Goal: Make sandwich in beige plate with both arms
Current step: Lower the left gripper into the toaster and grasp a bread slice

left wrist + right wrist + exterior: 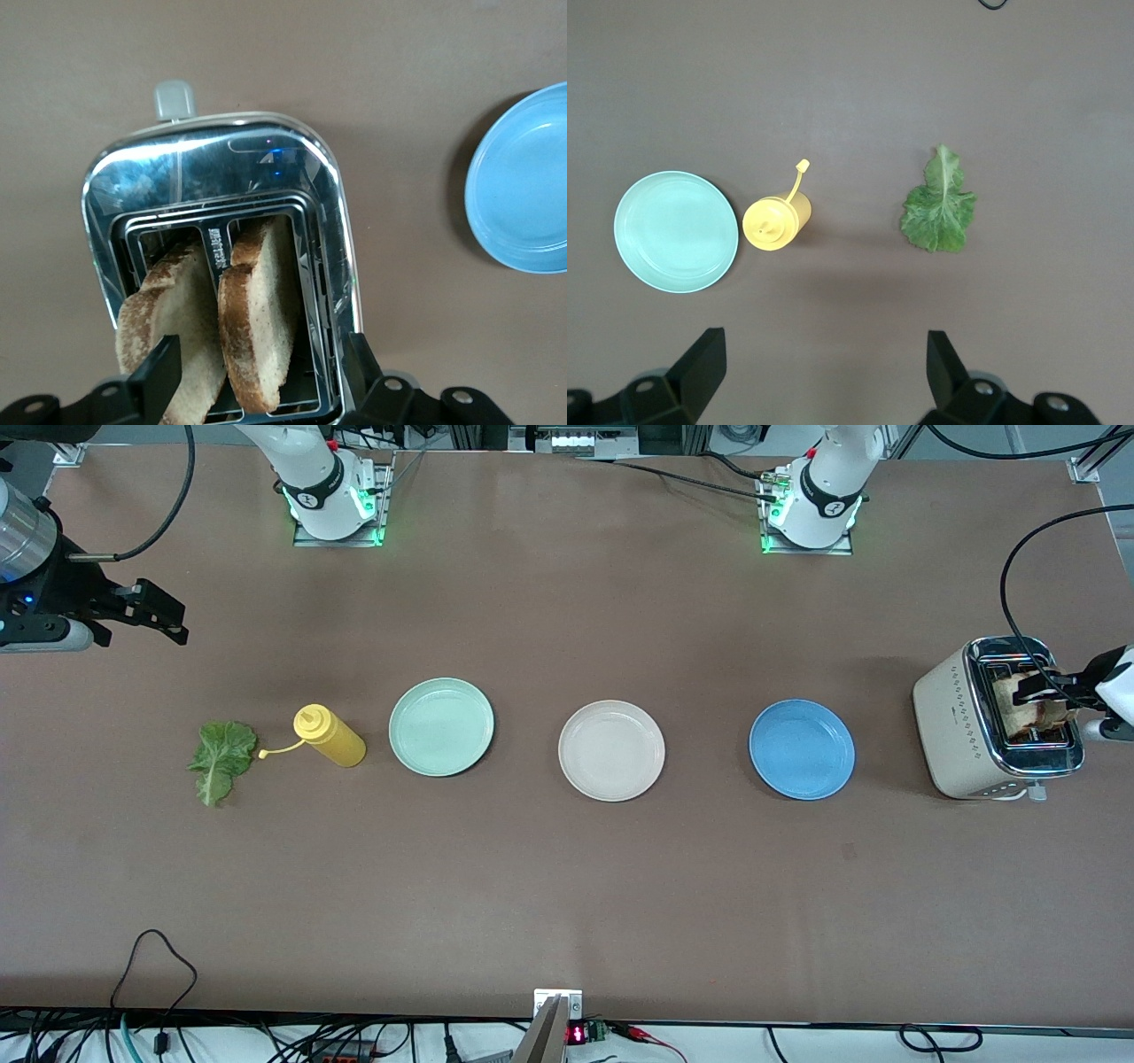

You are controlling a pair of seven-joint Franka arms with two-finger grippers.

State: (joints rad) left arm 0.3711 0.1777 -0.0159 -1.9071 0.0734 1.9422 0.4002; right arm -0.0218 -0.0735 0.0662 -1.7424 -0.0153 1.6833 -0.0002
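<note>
Your left gripper [257, 376] hangs over the toaster [961, 731] at the left arm's end of the tabletop [567, 886]. Its fingers [158, 376] are spread and reach down on either side of the two toasted bread slices [257, 310] that stand tilted in the toaster's slots; the wrist view shows one finger lying against the outer slice, and you cannot tell whether the other finger touches bread. The toaster's lever [174, 99] sticks out from its end nearer the front camera.

Your right gripper [151, 615] hovers above the right arm's end of the tabletop, fingers [700, 367] spread wide and holding nothing. In its wrist view the lettuce leaf [939, 208], the yellow squeeze bottle [775, 221] and the mint-green plate [675, 232] lie well below it.

The beige plate [611, 750] sits bare at the middle of the tabletop, in a row of three plates: the mint-green plate toward the right arm's end, the blue plate [802, 749] toward the left arm's end, each well apart from its neighbour. The blue plate lies between the beige plate and the toaster. The yellow squeeze bottle stands just beside the mint-green plate, its cap hanging loose on a strap toward the lettuce leaf, which lies flat on the tabletop near it. No sandwich part is on the beige plate yet
</note>
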